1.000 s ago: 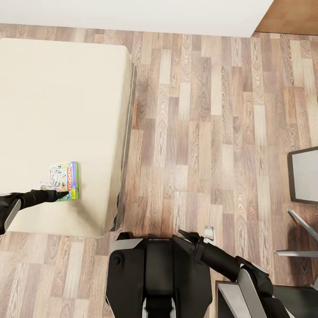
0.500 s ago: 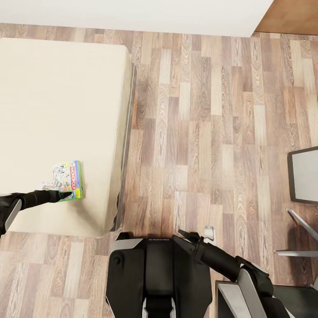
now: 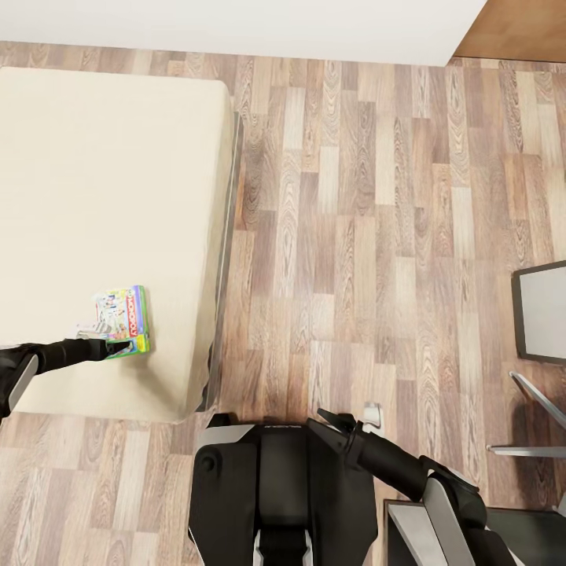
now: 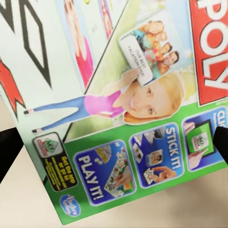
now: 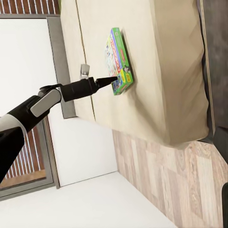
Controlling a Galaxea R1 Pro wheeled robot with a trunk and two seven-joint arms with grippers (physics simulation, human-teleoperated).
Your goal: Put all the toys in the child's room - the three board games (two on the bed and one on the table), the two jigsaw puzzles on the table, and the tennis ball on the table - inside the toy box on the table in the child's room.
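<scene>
Your left gripper (image 3: 118, 343) sits at the near short edge of the Monopoly box (image 3: 122, 318) on the bed (image 3: 94, 181). In the left wrist view its left dark fingertip stands beside the box and the right one over its printed top, but you cannot tell if they press it. The box lies straight ahead of this gripper, its long axis pointing away from you, slightly tilted. Your right gripper (image 3: 328, 417) is well apart, over the floor (image 3: 377, 236).

Robot trunk (image 3: 271, 495): glossy black casing, rounded block shape, light-grey panel at each shoulder, round black joint cap on its left side. Left arm (image 3: 47, 355): slim matte-black tube, grey-white collar segment near the elbow, tapering to pointed black fingers (image 5: 107, 80). Right arm (image 3: 409, 468): same black tube, grey-white forearm shell, black pointed tip.
</scene>
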